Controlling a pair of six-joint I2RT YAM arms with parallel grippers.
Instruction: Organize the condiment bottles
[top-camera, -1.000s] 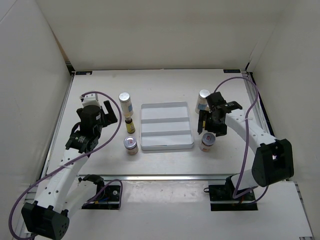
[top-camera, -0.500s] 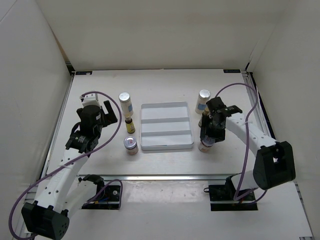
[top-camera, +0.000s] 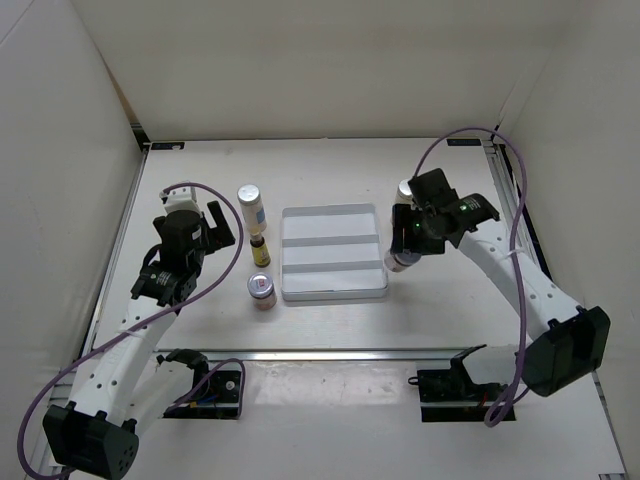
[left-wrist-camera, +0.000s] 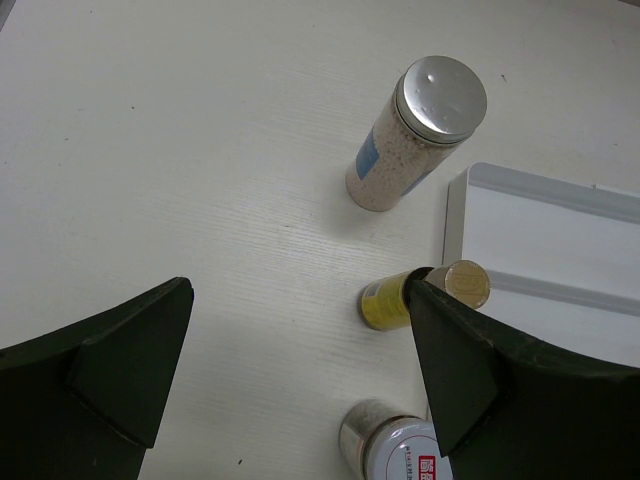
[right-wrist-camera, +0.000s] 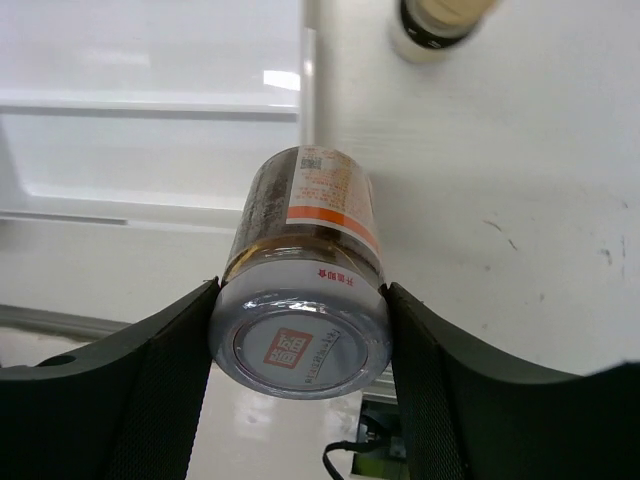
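My right gripper (right-wrist-camera: 300, 335) is shut on a short silver-lidded jar (right-wrist-camera: 305, 240) with a red mark on its lid. It holds the jar in the air beside the right edge of the white ridged tray (right-wrist-camera: 150, 130). In the top view the gripper (top-camera: 403, 248) and jar (top-camera: 400, 263) sit at the tray's (top-camera: 333, 283) right side. A tall white bottle (top-camera: 403, 189) shows partly behind the arm. My left gripper (left-wrist-camera: 300, 380) is open and empty above the table. Ahead of it stand a tall silver-capped bottle (left-wrist-camera: 415, 135), a slim yellow bottle (left-wrist-camera: 425, 297) and a short jar (left-wrist-camera: 400, 455).
A small bottle with a dark collar (right-wrist-camera: 440, 25) stands on the table just right of the tray, beyond the held jar. White walls close in the table on three sides. The left group of bottles (top-camera: 258, 248) stands close to the tray's left edge.
My right gripper has closed on the short jar, lifted it off the table and carried it back and left toward the tray's right edge. The left arm has not moved.
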